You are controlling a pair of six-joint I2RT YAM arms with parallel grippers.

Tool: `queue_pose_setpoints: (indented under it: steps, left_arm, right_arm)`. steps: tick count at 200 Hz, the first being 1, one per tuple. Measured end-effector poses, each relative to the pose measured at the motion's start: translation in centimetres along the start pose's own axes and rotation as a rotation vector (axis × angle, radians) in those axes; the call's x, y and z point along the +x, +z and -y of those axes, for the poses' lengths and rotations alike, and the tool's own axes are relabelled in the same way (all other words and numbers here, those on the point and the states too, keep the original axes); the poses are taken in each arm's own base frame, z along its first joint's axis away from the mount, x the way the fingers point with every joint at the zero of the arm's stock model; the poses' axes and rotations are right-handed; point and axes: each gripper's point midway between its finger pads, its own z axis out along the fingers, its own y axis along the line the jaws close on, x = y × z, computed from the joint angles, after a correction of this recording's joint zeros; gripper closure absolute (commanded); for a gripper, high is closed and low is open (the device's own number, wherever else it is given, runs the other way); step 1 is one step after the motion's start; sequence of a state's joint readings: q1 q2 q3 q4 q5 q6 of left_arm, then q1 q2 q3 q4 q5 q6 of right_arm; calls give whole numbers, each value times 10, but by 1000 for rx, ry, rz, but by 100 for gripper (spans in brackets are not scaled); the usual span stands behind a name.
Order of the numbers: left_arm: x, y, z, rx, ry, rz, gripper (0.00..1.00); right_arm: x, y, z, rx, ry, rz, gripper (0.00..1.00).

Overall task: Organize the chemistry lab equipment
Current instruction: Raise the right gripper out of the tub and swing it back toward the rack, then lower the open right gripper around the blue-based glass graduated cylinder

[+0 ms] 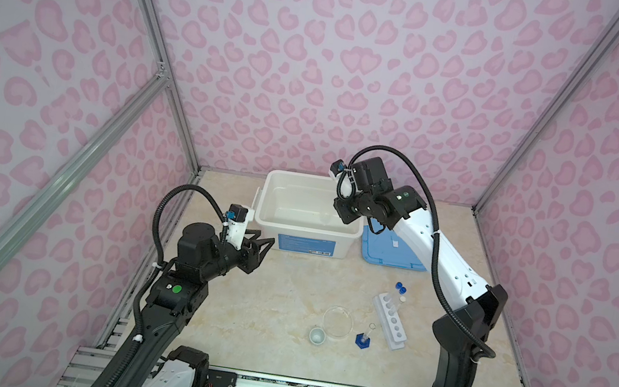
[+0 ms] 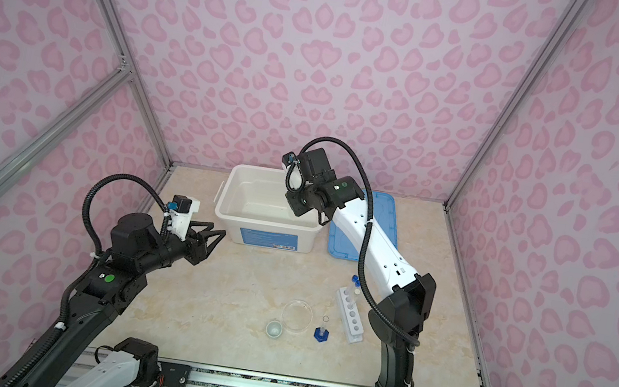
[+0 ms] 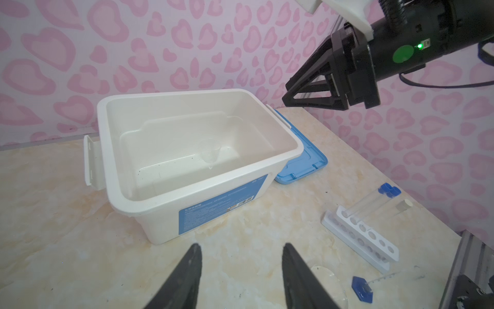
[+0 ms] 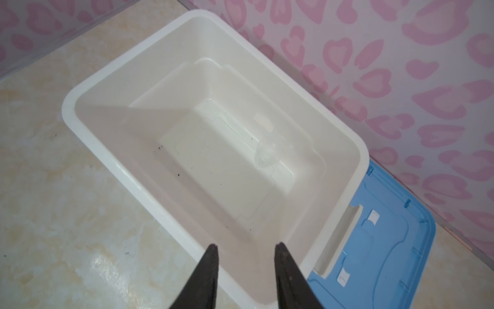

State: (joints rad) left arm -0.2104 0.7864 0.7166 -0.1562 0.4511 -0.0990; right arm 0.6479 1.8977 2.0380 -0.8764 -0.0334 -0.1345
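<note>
1. The left gripper [image 1: 266,238] is hovering above the tabletop [image 1: 285,283], just left of the white bin [image 1: 294,226]. Its fingers [image 3: 187,270] are standing spread and holding nothing.
2. The white bin is sitting open at the rear of the tabletop. A small clear cup [image 3: 209,153] is resting on its floor.
3. The tiny white cup [image 1: 317,335] is standing upright at the front, just beside the clear round dish [image 1: 338,322].
4. The right gripper [image 4: 246,247] is hanging over the bin's right side. Its fingers [image 4: 290,275] are standing spread and gripping nothing.
5. The blue-based cylinder [image 1: 362,339] is standing between the dish and the white rack [image 1: 392,325].
6. The blue lid [image 1: 390,253] is lying flat just right of the bin.
7. Three capped test tubes [image 3: 369,203] are sitting in the rack's far-end holes; two are wearing blue caps and one a white cap.
</note>
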Motion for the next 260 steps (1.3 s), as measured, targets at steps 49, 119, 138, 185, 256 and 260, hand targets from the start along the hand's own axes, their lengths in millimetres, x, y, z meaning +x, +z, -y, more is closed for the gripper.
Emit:
queue_pose_setpoints:
  steps: [49, 119, 138, 185, 256, 260]
  left_arm:
    - [44, 10, 56, 153, 120, -105, 37]
    - [109, 46, 148, 382, 260, -261, 34]
    - [120, 56, 159, 387, 279, -295, 35]
    - [74, 50, 148, 305, 286, -138, 32]
    - [-2, 21, 68, 84, 177, 97, 30]
    - [-4, 19, 65, 77, 171, 103, 30]
  right_arm:
    - [56, -67, -6, 9, 49, 68, 37]
    - [63, -143, 38, 105, 226, 322, 35]
    - [68, -154, 42, 105, 247, 341, 35]
    - [122, -165, 6, 42, 244, 249, 29]
    - [235, -145, -72, -21, 283, 105, 24]
    - [239, -143, -73, -15, 289, 101, 24]
